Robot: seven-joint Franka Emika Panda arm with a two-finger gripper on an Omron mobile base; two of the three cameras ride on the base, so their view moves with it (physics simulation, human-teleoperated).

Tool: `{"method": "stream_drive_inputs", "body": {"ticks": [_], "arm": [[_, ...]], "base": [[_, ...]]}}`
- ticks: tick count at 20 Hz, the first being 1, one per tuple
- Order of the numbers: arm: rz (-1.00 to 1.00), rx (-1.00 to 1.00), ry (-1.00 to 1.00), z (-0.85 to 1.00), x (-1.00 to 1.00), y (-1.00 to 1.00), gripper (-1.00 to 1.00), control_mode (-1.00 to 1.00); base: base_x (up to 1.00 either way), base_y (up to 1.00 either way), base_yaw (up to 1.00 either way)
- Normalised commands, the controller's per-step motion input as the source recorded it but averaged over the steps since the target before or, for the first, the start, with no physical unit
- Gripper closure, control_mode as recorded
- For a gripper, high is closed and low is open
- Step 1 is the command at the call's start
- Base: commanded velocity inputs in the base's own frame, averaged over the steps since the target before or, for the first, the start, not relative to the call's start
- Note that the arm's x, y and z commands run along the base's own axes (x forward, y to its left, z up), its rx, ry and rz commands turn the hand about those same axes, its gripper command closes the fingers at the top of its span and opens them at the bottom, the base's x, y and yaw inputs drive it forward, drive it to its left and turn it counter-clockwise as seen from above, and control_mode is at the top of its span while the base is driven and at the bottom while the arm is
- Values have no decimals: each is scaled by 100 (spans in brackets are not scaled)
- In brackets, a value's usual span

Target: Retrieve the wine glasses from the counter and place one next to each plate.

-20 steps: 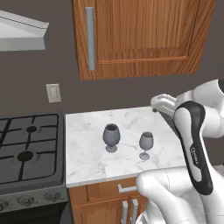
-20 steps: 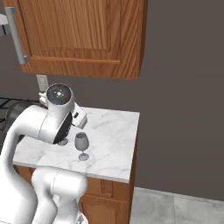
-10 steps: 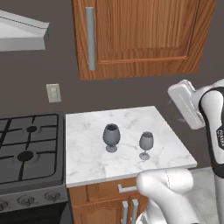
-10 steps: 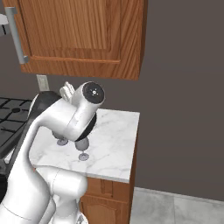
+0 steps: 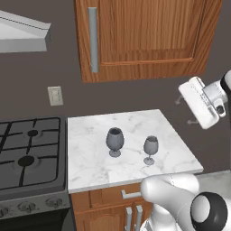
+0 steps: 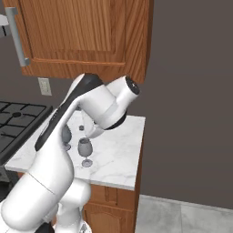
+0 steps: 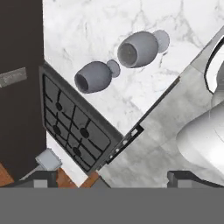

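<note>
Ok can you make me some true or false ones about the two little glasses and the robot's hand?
1. Both wine glasses stand upright on the counter. True.
2. The gripper is holding the slimmer glass. False: it is up in the air off the counter's right edge, open and holding nothing.
3. The darker, wider glass stands nearer the stove than the slimmer one. True.
4. The two glasses are touching each other. False: bare marble shows between them.
5. A blue plate sits between the glasses. False: just bare counter lies between them.
</note>
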Motion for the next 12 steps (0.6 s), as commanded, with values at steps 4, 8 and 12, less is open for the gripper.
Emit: {"method": "stream_drive_inputs", "body": {"ticks": [4, 8, 12], "arm": [[-1, 16, 21, -10, 0, -3, -100, -100], [-6, 9, 31, -36, 1, 0, -100, -100], [-7, 8, 37, -37, 0, 0, -100, -100]], "base": [[0, 0, 0], [0, 0, 0], [0, 0, 0]]}}
